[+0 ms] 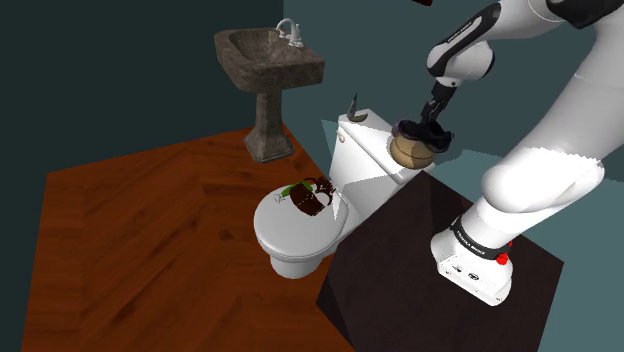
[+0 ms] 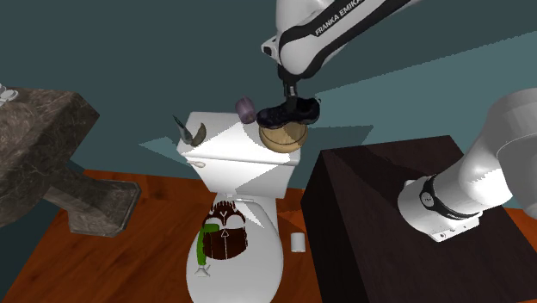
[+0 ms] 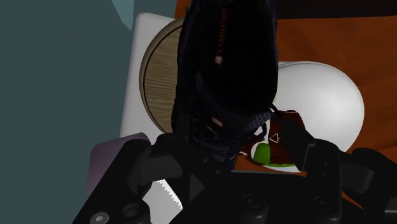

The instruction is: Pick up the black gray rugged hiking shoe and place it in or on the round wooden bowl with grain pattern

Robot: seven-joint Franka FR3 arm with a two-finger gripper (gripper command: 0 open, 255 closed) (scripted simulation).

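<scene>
The gripper was clamped on the black shoe. It held the shoe from above, near the middle. The shoe lay flat across the top of the round wooden bowl. I could not tell if the shoe touched the rim or hung just over it. The bowl stood on the white toilet tank, at the end nearest the dark stand. In the wrist view the shoe looked long and very dark. The bowl showed pale wood lines under it.

A small purple thing sat on the tank just beside the bowl. A little grey thing stood near the other end of the tank, well apart from the bowl.

The toilet lid was down. On it lay a brown thing with white marks. A green thing lay at its side, touching it. A small white tub stood on the floor between the toilet and the stand.

The floor was red-brown wood. A stone-looking sink stood on a post by the dark wall, well apart from the toilet, toward the shoulder view's left. The white arm rose from the stand and bent over to reach the tank.
</scene>
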